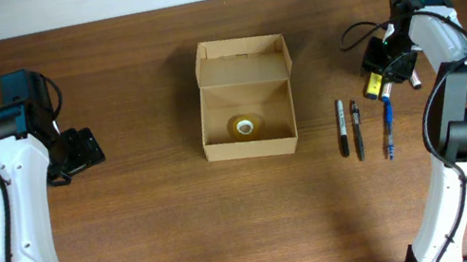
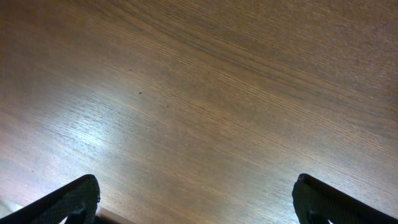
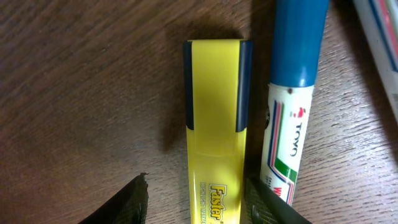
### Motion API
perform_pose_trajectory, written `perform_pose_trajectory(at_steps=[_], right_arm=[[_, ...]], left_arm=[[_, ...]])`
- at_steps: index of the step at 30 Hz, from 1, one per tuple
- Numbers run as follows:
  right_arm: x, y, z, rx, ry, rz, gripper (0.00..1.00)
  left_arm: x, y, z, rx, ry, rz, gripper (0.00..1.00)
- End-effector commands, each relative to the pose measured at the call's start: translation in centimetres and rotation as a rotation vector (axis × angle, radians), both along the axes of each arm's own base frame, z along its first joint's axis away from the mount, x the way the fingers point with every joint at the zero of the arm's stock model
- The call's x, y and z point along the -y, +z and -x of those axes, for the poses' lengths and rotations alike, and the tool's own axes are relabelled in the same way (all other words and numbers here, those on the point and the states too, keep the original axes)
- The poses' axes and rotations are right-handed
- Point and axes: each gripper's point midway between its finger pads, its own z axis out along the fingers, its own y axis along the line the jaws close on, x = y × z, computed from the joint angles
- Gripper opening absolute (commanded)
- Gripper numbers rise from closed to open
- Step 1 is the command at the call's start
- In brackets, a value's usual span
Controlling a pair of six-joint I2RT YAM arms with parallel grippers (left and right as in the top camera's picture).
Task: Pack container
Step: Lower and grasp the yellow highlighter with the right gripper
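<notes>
A yellow highlighter (image 3: pixel 214 124) lies on the dark wood-grain table (image 3: pixel 81 81) between the parted fingers of the right gripper (image 3: pixel 198 186), not clamped. A blue-capped marker (image 3: pixel 295 62) lies just beside it, with black pens (image 1: pixel 342 126) near. The container (image 1: pixel 253 150), lid open, sits well to that gripper's left, holding a tape roll (image 1: pixel 245 126). The left gripper (image 2: pixel 196 183) hangs spread wide over bare wood.

The box (image 1: pixel 244 100) is plain light brown, and the table (image 1: pixel 152 213) is dark brown with wood lines. The highlighter (image 3: pixel 214 124) is yellow with dark blue sides. The marker (image 3: pixel 293 106) is white with a blue cap.
</notes>
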Motion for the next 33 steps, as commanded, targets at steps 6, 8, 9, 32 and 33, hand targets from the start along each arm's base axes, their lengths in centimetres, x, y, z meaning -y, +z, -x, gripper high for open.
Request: perform_pose_trajectory(at_steps=[6,8,9,32,33], right_arm=[[0.0,-0.9,1.3,-0.064,0.005,0.005,0.47],[-0.1,-1.3,1.9,-0.093,0.005,-0.001,0.47],[-0.2,-1.4,2.1,-0.102,0.005,-0.003,0.47],[1.3,-1.8,1.6,-0.093,0.0,0.08,0.3],[1.3,-1.8,1.6,-0.092,0.001,0.08,0.28]], left_arm=[[0.0,0.7,0.2,0.024,-0.011,0.001,1.0],[0.0,0.7,0.2,0.024,-0.011,0.001,1.0],[0.0,0.7,0.2,0.024,-0.011,0.001,1.0],[0.0,0.7,0.2,0.024,-0.011,0.001,1.0],[0.0,0.7,0.2,0.024,-0.011,0.001,1.0]])
